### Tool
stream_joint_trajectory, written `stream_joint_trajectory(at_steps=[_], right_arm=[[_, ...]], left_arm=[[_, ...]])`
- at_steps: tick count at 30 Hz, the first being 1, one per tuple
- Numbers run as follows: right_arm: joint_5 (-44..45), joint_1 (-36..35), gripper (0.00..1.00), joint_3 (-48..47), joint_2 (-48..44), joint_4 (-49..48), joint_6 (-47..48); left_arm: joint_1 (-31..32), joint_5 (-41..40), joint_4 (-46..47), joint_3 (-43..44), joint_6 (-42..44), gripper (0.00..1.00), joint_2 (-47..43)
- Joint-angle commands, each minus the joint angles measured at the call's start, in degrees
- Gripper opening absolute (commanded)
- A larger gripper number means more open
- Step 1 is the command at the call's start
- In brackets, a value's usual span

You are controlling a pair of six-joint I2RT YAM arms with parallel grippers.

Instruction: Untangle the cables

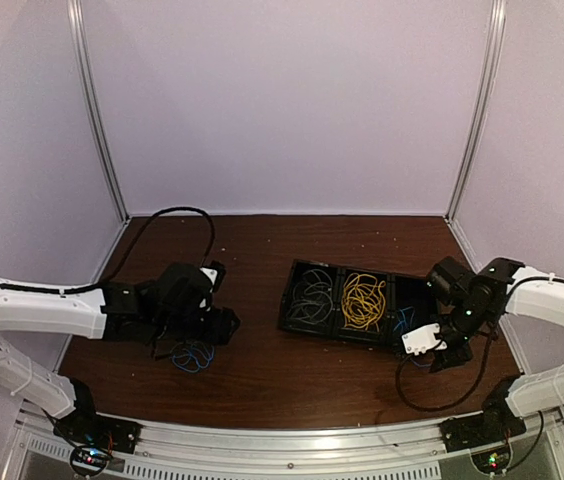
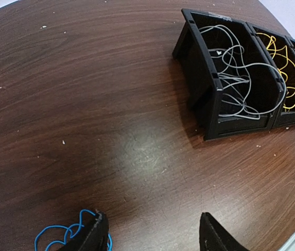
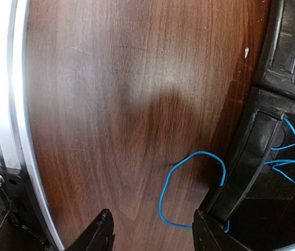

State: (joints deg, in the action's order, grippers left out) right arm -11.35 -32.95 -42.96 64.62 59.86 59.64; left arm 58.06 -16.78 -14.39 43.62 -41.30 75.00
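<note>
**A:** Where are the cables?

**B:** They come in 3 colours. The grey cables [image 2: 241, 73] fill the left compartment of the black tray [image 2: 197, 68]. The yellow cables [image 2: 286, 68] fill the middle one. Both lie in loose coils. A blue cable [image 3: 294, 157] sits in the right compartment, and 1 loop of it has spilled over the wall onto the table [image 3: 111, 104]. A separate blue bundle [image 1: 192, 355] lies on the table, well apart from the tray.

**A:** And the grippers?

**B:** The left gripper [image 2: 152, 238] hangs just beside that blue bundle, fingers apart with nothing between them. The right gripper [image 3: 150, 235] is spread and empty too, with the spilled loop just ahead of its gap.

**A:** How will they handle?

**B:** I'd judge them light, thin and floppy, so they will likely snag and drag neighbouring strands. Pinch 1 strand at the crest of a loop, never the whole clump. The spilled loop looks like the easiest hold.
</note>
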Motion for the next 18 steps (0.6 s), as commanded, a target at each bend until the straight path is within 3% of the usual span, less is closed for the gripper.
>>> stream_joint_trajectory(at_steps=[1,16,18], right_arm=[[12.62,-6.04,0.52,0.92,3.93,-2.84,-4.11],[31.48,-13.46,0.52,3.45,13.4,-5.22,-4.95],[32.63,-14.07,0.48,3.28,14.37,-5.63,-5.12]], left_arm=[[-0.15,-0.03,4.05,-0.99,-1.4,0.61,-0.43],[-0.23,-0.9,6.01,-6.11,-2.34,0.61,-5.59],[-0.23,-0.93,6.13,-6.41,-2.42,0.61,-5.97]])
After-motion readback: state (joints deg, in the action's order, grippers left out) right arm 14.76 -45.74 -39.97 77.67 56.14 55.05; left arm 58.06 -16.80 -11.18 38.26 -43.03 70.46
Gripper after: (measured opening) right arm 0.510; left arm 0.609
